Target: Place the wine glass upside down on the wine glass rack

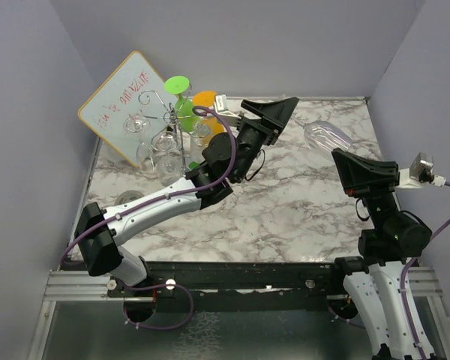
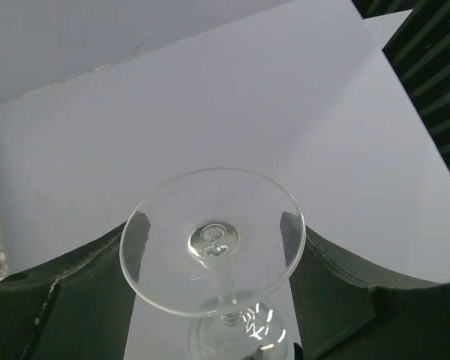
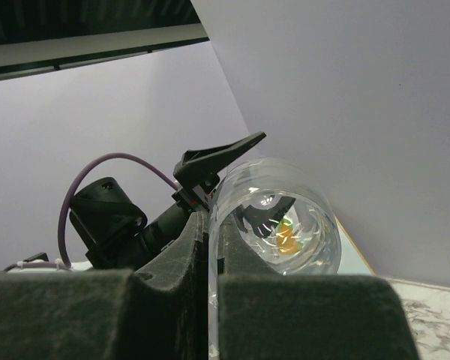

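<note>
A clear wine glass (image 1: 324, 135) hangs in the air over the right rear of the table, lying almost on its side. My right gripper (image 1: 345, 156) is shut on the rim of its bowl (image 3: 277, 225), one finger inside and one outside. In the left wrist view the glass's round foot (image 2: 212, 240) spans the gap between my left gripper's (image 2: 214, 225) fingers, its edges overlapping both fingertips; the stem runs down to the bowl (image 2: 236, 337). The chrome wine glass rack (image 1: 159, 101) stands at the back left, behind my left arm.
Clear glasses (image 1: 165, 142) plus a green (image 1: 178, 86) and an orange one (image 1: 204, 101) sit at the rack. A whiteboard (image 1: 124, 105) leans behind it. A grey round thing (image 1: 126, 199) lies at the table's left edge. Grey walls enclose the marble table (image 1: 300, 202).
</note>
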